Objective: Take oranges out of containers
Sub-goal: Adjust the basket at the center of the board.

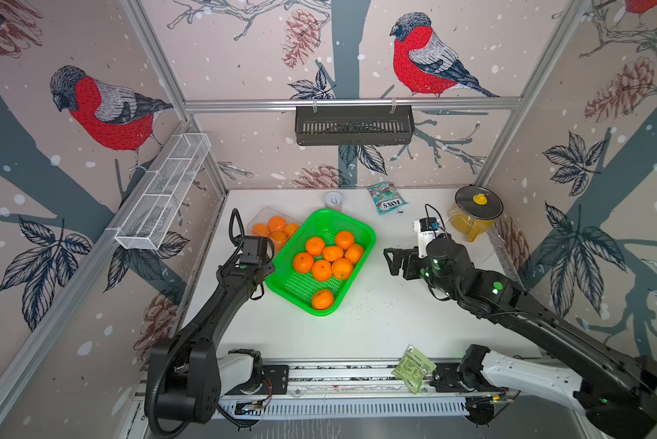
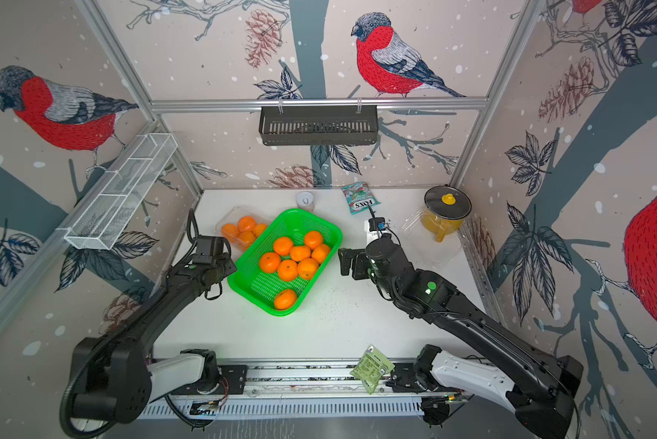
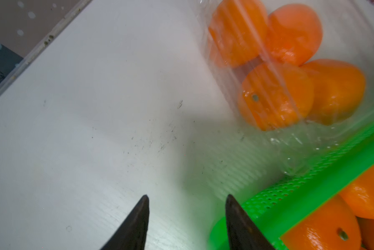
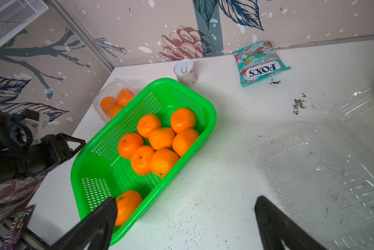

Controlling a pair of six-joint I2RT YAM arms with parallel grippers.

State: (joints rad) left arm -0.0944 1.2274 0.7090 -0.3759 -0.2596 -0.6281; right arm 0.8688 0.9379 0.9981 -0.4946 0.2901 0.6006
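Step in hand, as I judge it: get into the second clear container (image 1: pixel 265 213), which sits hard against the far-left side of the green tray (image 4: pixel 95 190) with four oranges (image 3: pixel 274 97) inside. Eight loose oranges (image 1: pixel 321 270) lie in the tray. The other container (image 4: pixel 322 173) lies empty, well off the tray's right side. Left gripper (image 3: pixel 187 195): jaws partly apart, nothing between them, tips low over bare table just beside the tray's left rim, short of the container. Right gripper (image 4: pixel 186 198): jaws spread wide, empty, hovering over the table off the tray's right side. The lid appears to be down over the fruit; the latch is not readable. Advice: thin plastic will likely slide and flex, so approach the lid lip on the side away from the tray, narrow the jaws and pinch only the lip. Lift slowly; the tray can serve as a backstop. If the box drags, bring the right gripper across to pin its base. Avoid squeezing fruit through the wall.
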